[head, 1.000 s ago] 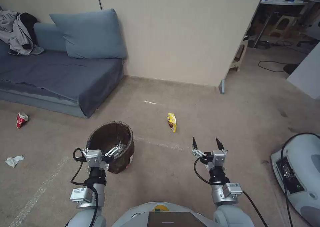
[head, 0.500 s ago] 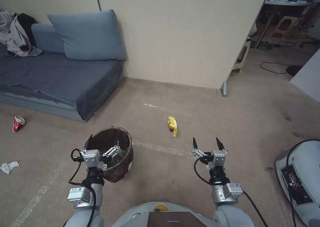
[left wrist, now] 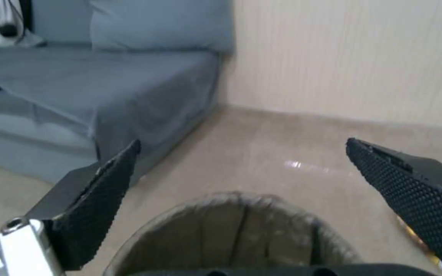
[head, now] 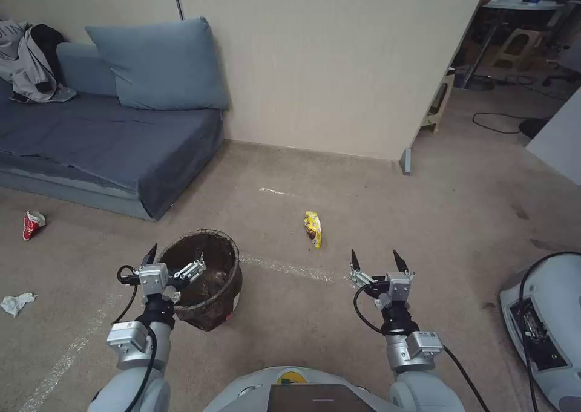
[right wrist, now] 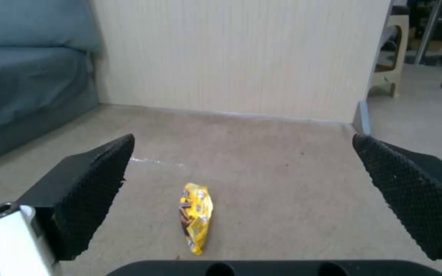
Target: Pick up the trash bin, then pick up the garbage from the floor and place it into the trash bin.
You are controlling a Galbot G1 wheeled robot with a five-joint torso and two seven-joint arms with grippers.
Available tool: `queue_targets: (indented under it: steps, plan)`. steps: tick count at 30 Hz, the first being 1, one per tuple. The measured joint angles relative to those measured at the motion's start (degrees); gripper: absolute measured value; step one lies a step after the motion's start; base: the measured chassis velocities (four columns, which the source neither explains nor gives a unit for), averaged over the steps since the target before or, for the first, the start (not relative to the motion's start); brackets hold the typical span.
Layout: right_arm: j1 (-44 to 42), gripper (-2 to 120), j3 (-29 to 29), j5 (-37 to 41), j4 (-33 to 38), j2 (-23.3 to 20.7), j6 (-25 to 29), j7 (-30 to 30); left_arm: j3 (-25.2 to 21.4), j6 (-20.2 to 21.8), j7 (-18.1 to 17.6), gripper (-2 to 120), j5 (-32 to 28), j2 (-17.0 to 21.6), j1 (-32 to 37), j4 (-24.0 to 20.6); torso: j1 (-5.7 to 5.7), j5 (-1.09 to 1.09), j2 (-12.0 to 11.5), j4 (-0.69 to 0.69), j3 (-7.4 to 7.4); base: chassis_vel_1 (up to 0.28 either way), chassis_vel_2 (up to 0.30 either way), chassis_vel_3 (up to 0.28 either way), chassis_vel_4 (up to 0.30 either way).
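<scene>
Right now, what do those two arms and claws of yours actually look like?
Both arms are silver-grey metal with black joints, looping black cables and small white labels near the wrists. The left gripper and right gripper each have a silvery block carrying two pointed black fingers whose inner pads are dimpled like mesh.

Left gripper (head: 174,261) slid off to the robot's left and stayed wide open; the near-left rim of the bin (head: 209,279) now sits below its spread jaws.

The trash bin (left wrist: 231,234) is cut off by the left wrist view's edge.
</scene>
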Motion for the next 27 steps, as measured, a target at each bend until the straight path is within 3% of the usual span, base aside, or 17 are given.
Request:
queue_targets:
  steps: [7, 9, 12, 20, 27]
  plan:
    - [0.4, 100, 0.1, 0.1, -1.1, -0.1, -0.2, 0.1, -3.2, 10.0, -0.9, 100, -7.4, 4.9, -3.7, 1.6, 0.0, 0.0, 0.0, 0.0, 0.0, 0.0, 0.0, 0.0, 0.0]
    - [0.4, 100, 0.1, 0.0, -1.2, 0.0, -0.2, 0.1, -3.3, 10.9, -0.9, 100, -8.3, 5.4, -4.1, 2.0, 0.0, 0.0, 0.0, -0.01, 0.0, 0.0, 0.0, 0.0, 0.0]
    - [0.7, 100, 0.1, -0.1, -1.6, 0.2, -0.2, 0.2, -3.3, 14.7, -1.6, 100, -12.4, 7.7, -6.9, 5.0, 0.0, 0.0, 0.0, 0.0, 0.0, 0.0, 0.0, 0.0, 0.0]
    - [1.1, 100, 0.1, -0.7, -2.4, 0.6, -0.5, 0.2, -2.7, 19.1, -4.3, 100, -16.2, 11.1, -12.0, 10.2, 0.0, 0.0, 0.0, 0.0, 0.0, 0.0, 0.0, 0.0, 0.0]
    - [1.1, 100, -0.1, -1.3, -3.1, 0.9, -0.5, 0.2, -3.3, 22.1, -7.9, 100, -17.6, 11.7, -13.0, 11.9, 0.0, 0.01, 0.0, 0.0, 0.0, 0.0, 0.0, 0.0, 0.0]
